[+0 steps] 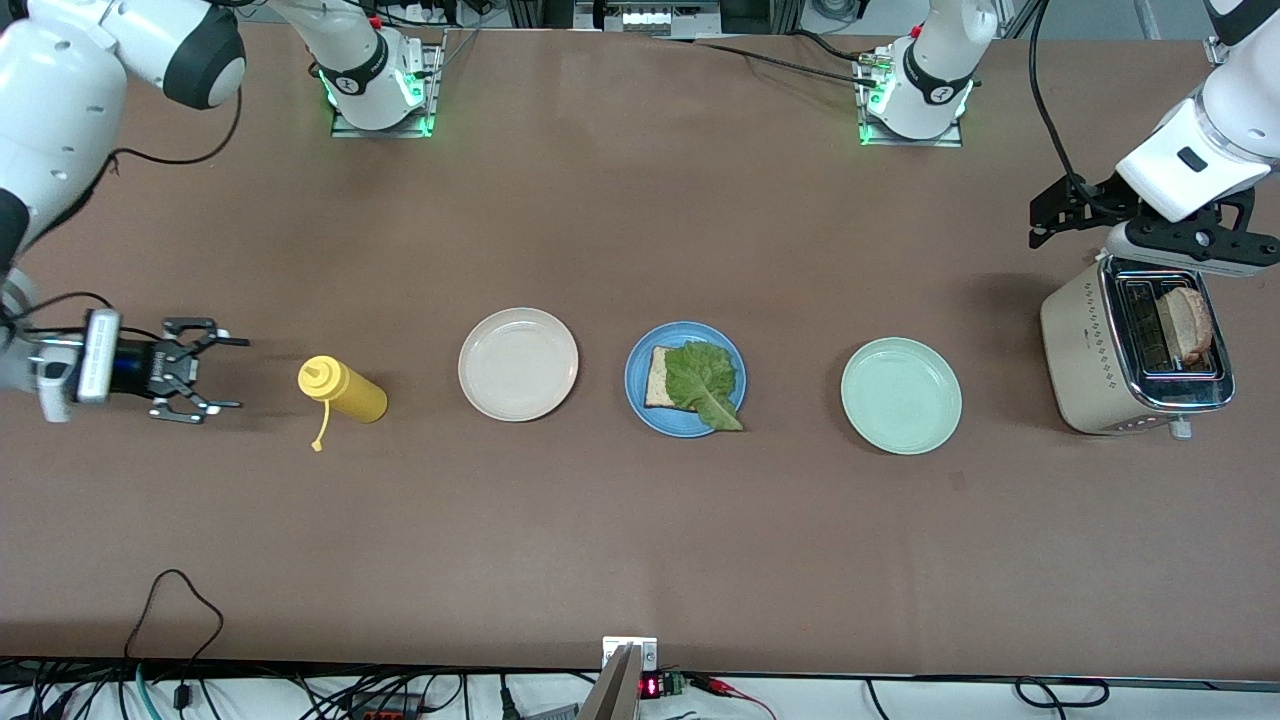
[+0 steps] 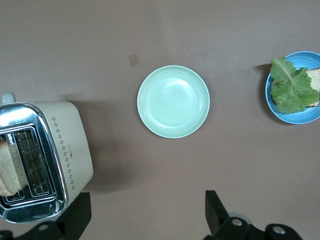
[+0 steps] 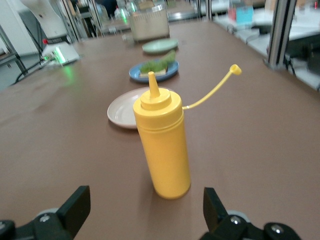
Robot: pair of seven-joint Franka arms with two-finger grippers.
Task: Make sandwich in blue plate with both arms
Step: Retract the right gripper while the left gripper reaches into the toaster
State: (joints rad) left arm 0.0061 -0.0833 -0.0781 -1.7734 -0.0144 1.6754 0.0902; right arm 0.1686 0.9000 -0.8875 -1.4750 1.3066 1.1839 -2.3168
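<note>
The left gripper (image 1: 1160, 245) hangs wide open over the toaster (image 1: 1100, 370) at frame right (toast inside); the right gripper (image 1: 215, 375) gapes empty at frame left beside the yellow bottle (image 1: 345, 390).

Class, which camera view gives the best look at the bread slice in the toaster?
The front view: the bread slice stands whole in a slot of the toaster, below the left hand. The left wrist view cuts the slice off at the picture's edge. The right wrist view shows only the distant toaster, with no slice discernible.

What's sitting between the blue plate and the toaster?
Only the pale green plate, empty, lies between the blue plate and the toaster; the front view shows it, and the left wrist view confirms.
</note>
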